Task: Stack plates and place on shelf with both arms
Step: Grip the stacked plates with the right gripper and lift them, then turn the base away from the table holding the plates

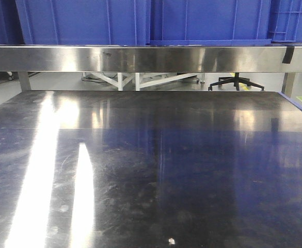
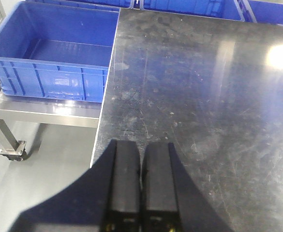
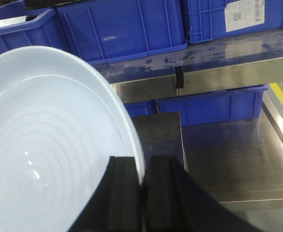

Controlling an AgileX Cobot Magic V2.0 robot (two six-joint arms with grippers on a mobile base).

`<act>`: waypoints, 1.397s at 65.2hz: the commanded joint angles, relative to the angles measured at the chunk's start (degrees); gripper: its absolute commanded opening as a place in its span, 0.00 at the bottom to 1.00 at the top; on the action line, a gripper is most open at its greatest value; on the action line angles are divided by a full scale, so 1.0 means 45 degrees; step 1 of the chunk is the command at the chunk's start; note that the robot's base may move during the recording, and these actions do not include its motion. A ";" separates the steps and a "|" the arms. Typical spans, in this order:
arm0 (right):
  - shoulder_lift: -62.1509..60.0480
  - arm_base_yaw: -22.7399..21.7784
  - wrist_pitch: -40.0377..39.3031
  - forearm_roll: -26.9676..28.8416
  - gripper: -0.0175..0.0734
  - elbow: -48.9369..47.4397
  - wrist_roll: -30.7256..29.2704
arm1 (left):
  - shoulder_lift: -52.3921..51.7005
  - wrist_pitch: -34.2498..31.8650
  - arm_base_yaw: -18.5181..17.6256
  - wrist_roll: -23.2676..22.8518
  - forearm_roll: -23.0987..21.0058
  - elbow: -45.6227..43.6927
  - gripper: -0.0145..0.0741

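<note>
Right gripper (image 3: pixel 142 180) clamped on the rim of 1 plate (image 3: pixel 49 140), held up in front of the shelf (image 3: pixel 228 75). Left gripper (image 2: pixel 141 166) fingers pressed together, empty, over steel table (image 2: pixel 204 96).

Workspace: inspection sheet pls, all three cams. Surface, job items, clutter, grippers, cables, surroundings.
Surface: steel table, scratched, with glare streaks.
Job's things: one plate, its rim in the right gripper; second plate not seen.
Clutter: small white speck near the table's front edge.
Grippers: left gripper shut, holding nothing, above the table's edge; right shut on the plate.
Cables: a dark one on the floor behind the table.
Surroundings: blue bins on the shelf; black tape on the shelf edge; open bin on a cart beside the table; chair base behind.
</note>
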 commanded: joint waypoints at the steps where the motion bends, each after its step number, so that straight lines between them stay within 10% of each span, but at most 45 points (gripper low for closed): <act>1: 0.0022 -0.0085 -0.1265 -0.0078 0.26 -0.0332 -0.0026 | -0.0028 -0.0937 -0.0082 -0.0048 0.0006 -0.0370 0.27; 91: 0.0022 -0.0085 -0.1195 -0.0078 0.26 -0.0332 -0.0026 | -0.0003 -0.0937 -0.0082 -0.0048 0.0006 -0.0370 0.27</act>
